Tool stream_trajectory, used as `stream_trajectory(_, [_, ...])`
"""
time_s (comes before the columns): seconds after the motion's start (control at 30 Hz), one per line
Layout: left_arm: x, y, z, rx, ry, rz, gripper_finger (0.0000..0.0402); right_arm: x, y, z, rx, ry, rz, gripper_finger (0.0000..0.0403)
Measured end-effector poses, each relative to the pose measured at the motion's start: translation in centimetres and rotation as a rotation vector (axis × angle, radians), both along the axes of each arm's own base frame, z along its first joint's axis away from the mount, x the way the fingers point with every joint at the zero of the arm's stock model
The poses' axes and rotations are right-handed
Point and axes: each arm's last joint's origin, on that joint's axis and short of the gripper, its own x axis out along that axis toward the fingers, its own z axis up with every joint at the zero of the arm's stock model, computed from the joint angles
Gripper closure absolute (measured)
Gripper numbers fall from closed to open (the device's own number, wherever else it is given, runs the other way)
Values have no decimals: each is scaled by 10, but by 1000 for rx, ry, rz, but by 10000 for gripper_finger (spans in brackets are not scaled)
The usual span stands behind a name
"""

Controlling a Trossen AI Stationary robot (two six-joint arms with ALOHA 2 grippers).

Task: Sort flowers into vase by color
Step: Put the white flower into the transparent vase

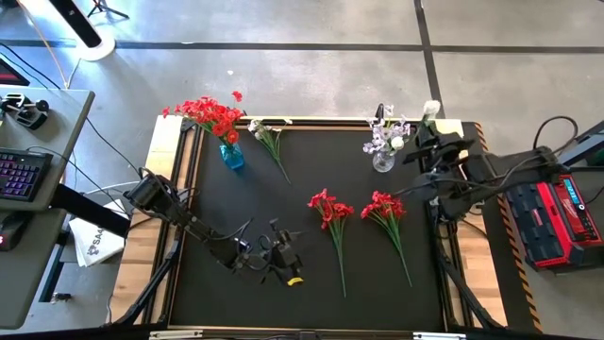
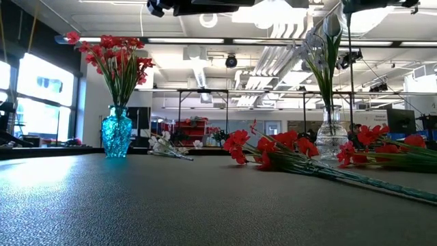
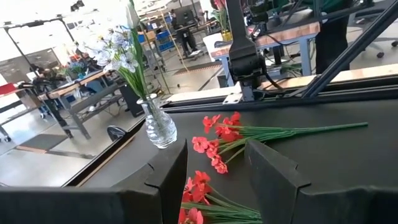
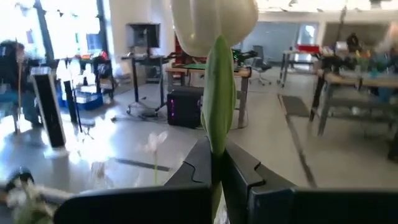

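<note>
A blue vase (image 1: pixel 231 156) at the far left holds red flowers (image 1: pixel 212 113). A clear vase (image 1: pixel 383 161) at the far right holds pale flowers (image 1: pixel 387 137). Two red sprigs (image 1: pixel 330 212) (image 1: pixel 385 210) lie flat on the black mat, and a white sprig (image 1: pixel 269 142) lies beside the blue vase. My right gripper (image 4: pixel 217 163) is by the far right edge, just beyond the clear vase, shut on a white flower (image 4: pixel 214 25). My left gripper (image 3: pixel 214 168) is open and empty over the mat's near side, left of the red sprigs (image 3: pixel 221 134). My right gripper pinches the white flower's green stem (image 4: pixel 217 124) between its two fingers, a short way below the white blossom. The blossom stands out past the fingertips. The stem's lower part is hidden behind the gripper, so where it ends does not show.
The mat (image 1: pixel 311 293) lies on a wooden table with raised edges. A red and black box (image 1: pixel 552 212) sits right of the table, and a desk with a keyboard (image 1: pixel 19 175) stands at the left. Bare mat lies between the vases and along the near edge.
</note>
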Motion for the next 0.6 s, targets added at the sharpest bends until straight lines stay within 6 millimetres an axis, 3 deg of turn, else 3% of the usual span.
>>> stream_trajectory(0.2, [2,4,0,-1,-1,13,252,9,10,5,18,-67,52,403])
stream_trajectory(0.47, [6,7,0,-18,-4,-46,252,39,24,13,-47,332,179,403])
stream_trajectory(0.6, [6,6,0,-26,-7,-59,252,25,7,28,-51,359,131,403])
